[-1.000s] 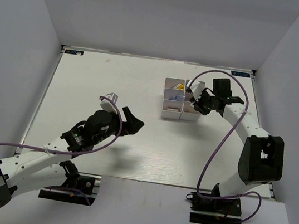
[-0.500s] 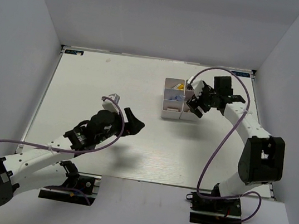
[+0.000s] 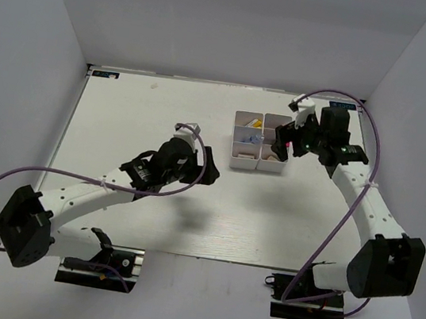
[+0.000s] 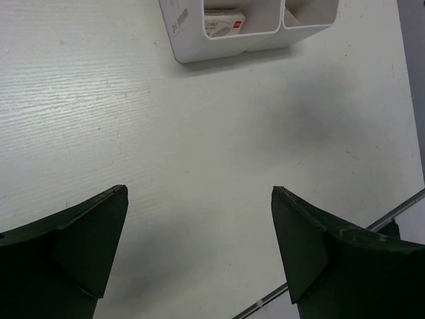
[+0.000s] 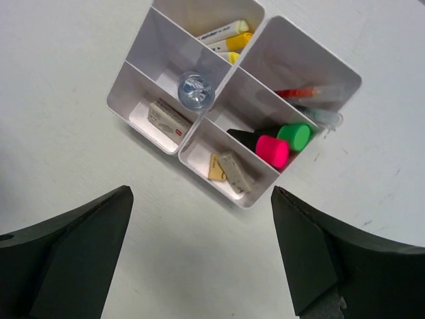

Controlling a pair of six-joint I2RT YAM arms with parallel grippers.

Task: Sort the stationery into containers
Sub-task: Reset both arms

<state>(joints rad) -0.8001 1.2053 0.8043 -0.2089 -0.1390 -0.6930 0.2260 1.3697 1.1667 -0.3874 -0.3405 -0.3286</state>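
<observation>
The containers (image 5: 247,58), a white 2x3 box block (image 3: 256,163), hold the stationery. One compartment has yellow markers (image 5: 229,41). Another holds a white eraser (image 5: 169,118). A third holds pink (image 5: 272,150) and green (image 5: 294,135) highlighters, a fourth tan and grey erasers (image 5: 237,170). Pens (image 5: 307,93) lie in a fifth. My right gripper (image 5: 200,193) hangs open above the box's near corner (image 3: 286,141), with nothing between its fingers. My left gripper (image 4: 199,189) is open over bare table (image 3: 201,166), left of the box (image 4: 192,56).
White walls stand at the back and on both sides of the white table (image 3: 148,110). The table's right edge and a metal rail (image 4: 398,209) show in the left wrist view. Purple cables loop off both arms.
My right gripper has opened and drawn up and back from the box. My left arm has swung right and forward, closer to the box, still open.
</observation>
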